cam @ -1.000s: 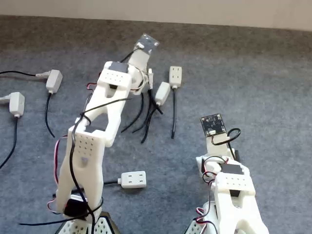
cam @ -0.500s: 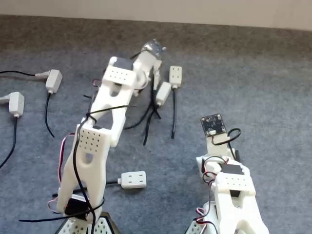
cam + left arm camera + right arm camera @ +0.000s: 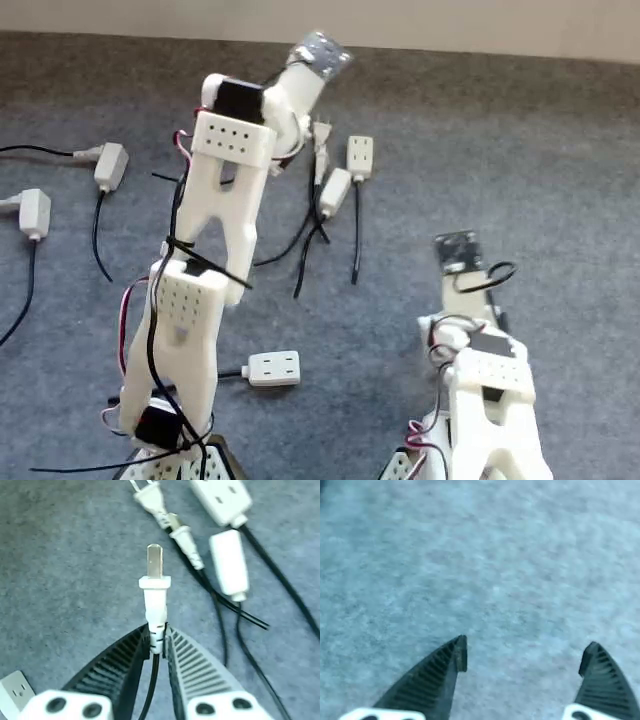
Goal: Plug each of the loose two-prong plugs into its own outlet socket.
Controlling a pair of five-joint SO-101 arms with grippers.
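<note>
My left gripper point(image 3: 157, 641) is shut on the cord end of a white two-prong plug point(image 3: 155, 597), prongs pointing away, held above the grey carpet. Beyond it lie two more loose plugs point(image 3: 150, 497) point(image 3: 185, 540) on black cords, beside two white outlet sockets point(image 3: 220, 500) point(image 3: 229, 562). In the high view the left arm point(image 3: 225, 190) stretches to the back centre, with the held plug point(image 3: 321, 135) close to the sockets point(image 3: 360, 155) point(image 3: 334, 190). My right gripper point(image 3: 525, 655) is open over bare carpet, at the front right.
Another socket point(image 3: 273, 368) lies near the front between the arms. Two more white sockets point(image 3: 110, 165) point(image 3: 34, 212) with cords lie at the far left. Black cords point(image 3: 300, 240) trail over the carpet in the middle. The right arm point(image 3: 485, 380) stands at the front right.
The left arm has risen and reached farther back, lifting the plug off the carpet. The right arm has shifted slightly to the right.
</note>
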